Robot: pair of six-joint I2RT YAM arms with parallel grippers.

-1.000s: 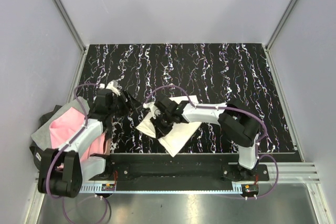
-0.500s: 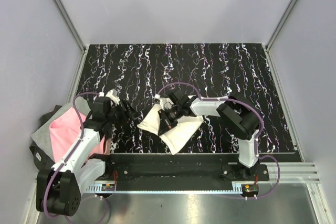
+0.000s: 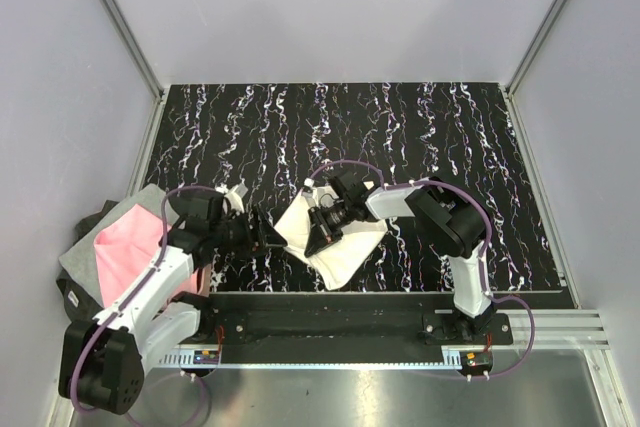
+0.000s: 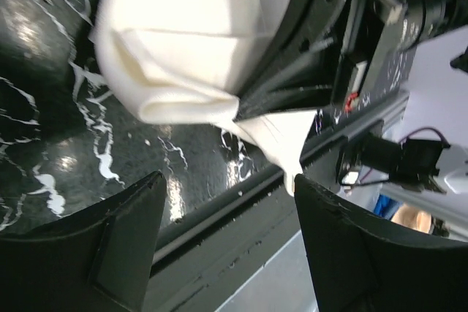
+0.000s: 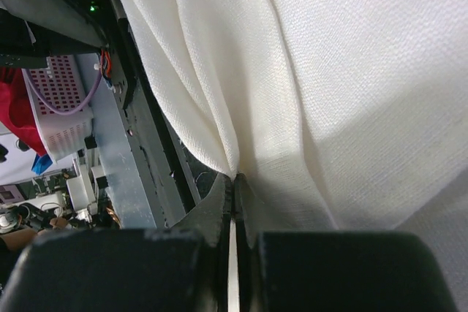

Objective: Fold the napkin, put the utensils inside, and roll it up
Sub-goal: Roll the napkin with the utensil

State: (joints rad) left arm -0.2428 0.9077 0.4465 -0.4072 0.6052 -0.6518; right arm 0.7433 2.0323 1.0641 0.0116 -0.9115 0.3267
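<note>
One camera looks down from above; both wrist cameras sit close, sharing the napkin [image 4: 183, 42].

Black table [image 3: 400, 127] with white marble-like streaks and a few glare spots. Back wall [image 3: 330, 7], left wall [image 3: 50, 97] and right wall [image 3: 600, 147] plain pale grey-lilac. Aluminium posts [image 3: 120, 22] run up both back corners. Black rail [image 3: 330, 319] along table's near edge, slotted silver track [image 3: 560, 322] at its right end. Brushed metal sheet [image 3: 330, 397] in front of rail. Pink and grey cloth [image 3: 115, 242] bunched off table's left edge by left wall. Light soft and even, no hard shadows
</note>
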